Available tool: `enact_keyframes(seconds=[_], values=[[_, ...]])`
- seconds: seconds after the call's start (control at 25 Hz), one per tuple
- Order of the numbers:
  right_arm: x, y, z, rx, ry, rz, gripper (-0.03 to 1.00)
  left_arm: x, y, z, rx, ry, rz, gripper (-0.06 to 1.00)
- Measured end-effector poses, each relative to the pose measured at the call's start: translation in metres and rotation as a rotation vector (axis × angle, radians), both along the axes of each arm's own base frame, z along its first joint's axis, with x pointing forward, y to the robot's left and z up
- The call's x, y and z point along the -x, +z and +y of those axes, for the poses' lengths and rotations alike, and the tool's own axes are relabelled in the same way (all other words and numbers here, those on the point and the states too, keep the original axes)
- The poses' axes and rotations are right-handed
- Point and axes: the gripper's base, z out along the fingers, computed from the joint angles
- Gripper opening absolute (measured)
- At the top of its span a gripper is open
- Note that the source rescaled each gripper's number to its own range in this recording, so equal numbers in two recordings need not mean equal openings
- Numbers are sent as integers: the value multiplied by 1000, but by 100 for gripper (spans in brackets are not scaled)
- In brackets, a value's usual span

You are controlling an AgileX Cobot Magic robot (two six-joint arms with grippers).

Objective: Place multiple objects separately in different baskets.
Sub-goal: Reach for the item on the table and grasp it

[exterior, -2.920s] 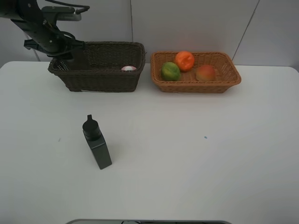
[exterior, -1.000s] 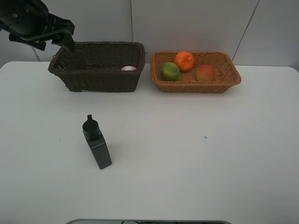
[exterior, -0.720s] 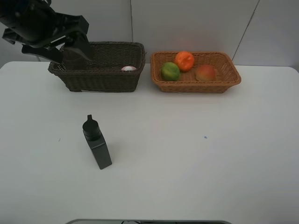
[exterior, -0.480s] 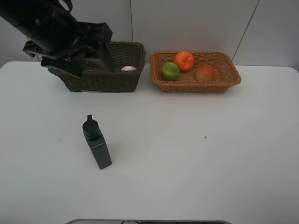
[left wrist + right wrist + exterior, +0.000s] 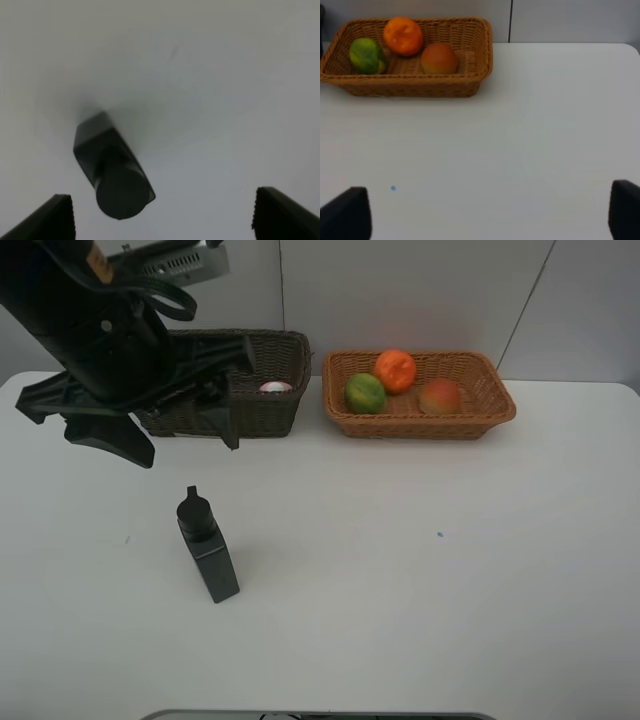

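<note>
a black square bottle (image 5: 207, 549) is seen standing upright on the white table (image 5: 420, 570), alone in the open area in front of the baskets and well apart from both. in the left wrist view the same bottle (image 5: 111, 165) is shown from above, its round cap nearest the camera, with the two dark fingertips (image 5: 52, 217) of the left claw (image 5: 165, 220) set wide apart on either side of it and touching nothing; the claw is open and empty. from the high camera the left arm (image 5: 100, 340) is seen hanging over the table just in front of the dark brown basket (image 5: 262, 410), above and behind the bottle, and part of that basket is hidden by it. a pink-and-white rounded item (image 5: 275, 387) is visible inside the dark basket near its right end; what it is cannot be told from this view.

to the right, just beside the dark basket, the light tan basket (image 5: 490, 410) is shown holding three pieces of fruit: a green fruit (image 5: 365, 392) at the left, an orange (image 5: 395, 369) behind it toward the back wall, and a red-yellow peach (image 5: 440, 396) further right. the same basket (image 5: 470, 85) and fruit are caught by the right wrist camera, where the right claw (image 5: 485, 215) is seen with its two dark fingertips (image 5: 347, 212) spread wide at the frame's corners, open over bare table and holding nothing. a small blue speck (image 5: 439, 534) is marked on the tabletop.
</note>
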Motion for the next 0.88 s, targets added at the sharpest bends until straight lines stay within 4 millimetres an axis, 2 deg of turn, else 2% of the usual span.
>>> enact_keyframes(seconds=[0.08, 0.24, 0.4, 0.76, 0.88], values=[[0, 0, 0, 0, 0, 0, 100, 5, -6, 1, -27, 16, 28, 92], [0, 0, 0, 0, 0, 0, 100, 17, -34, 8, -68, 106, 104, 92], [0, 0, 0, 0, 0, 0, 100, 23, -52, 9, -50, 147, 97, 92], [0, 0, 0, 0, 0, 0, 100, 18, -55, 6, -3, 200, 54, 92], [0, 0, 0, 0, 0, 0, 100, 15, -65, 4, -27, 205, 78, 92]])
